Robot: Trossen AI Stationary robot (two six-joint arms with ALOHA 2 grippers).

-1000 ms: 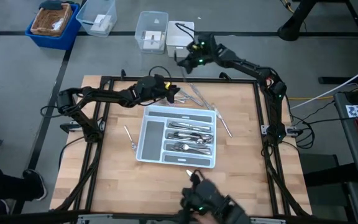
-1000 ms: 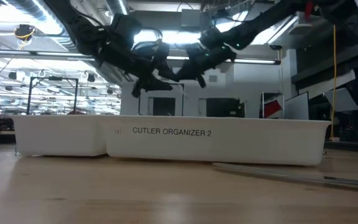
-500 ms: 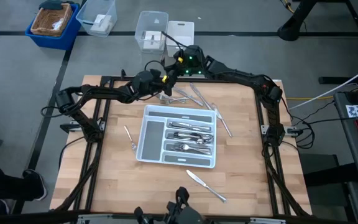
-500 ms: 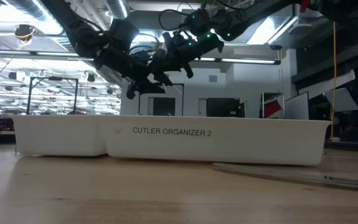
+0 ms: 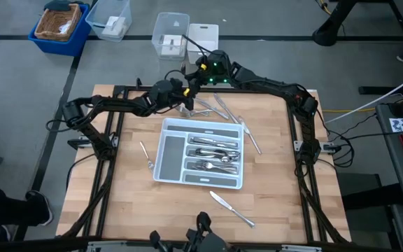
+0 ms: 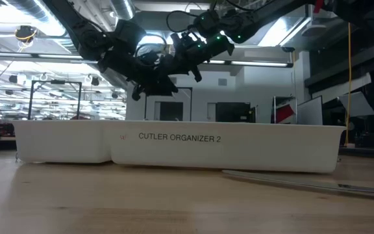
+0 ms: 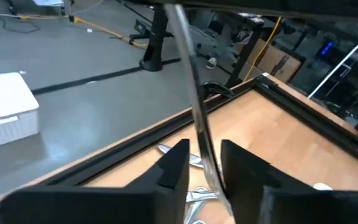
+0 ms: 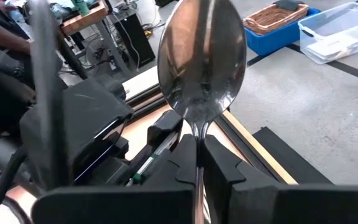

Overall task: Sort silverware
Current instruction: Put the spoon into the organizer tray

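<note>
The right claw (image 8: 197, 146) is clenched on the thin handle of a spoon (image 8: 202, 62), whose bowl stands upright above it in the right wrist view. From above, this claw (image 5: 196, 73) hangs over the far edge of the tabletop (image 5: 117, 203), just beside the left claw (image 5: 180, 89), which reaches in from the left.

In the left wrist view a slim silver handle (image 7: 194, 93) stands right at the left claw (image 7: 207, 158); whether that claw is grasping it or has released it cannot be told. In the low view both claws meet high above the tray (image 6: 174, 146), which reads "CUTLER ORGANIZER 2" on its near wall.

Below the claws, a few loose pieces of silverware (image 5: 219, 108) lie on the far part of the tabletop. The white tray (image 5: 172, 155) sits in the middle, with more forks and spoons (image 5: 215, 150) in its right compartments. One long piece (image 5: 252, 138) lies just beside the tray's right end, a small piece (image 5: 146, 155) lies to its left, and a knife (image 5: 231, 208) lies on the near side, apart from the tray.
</note>
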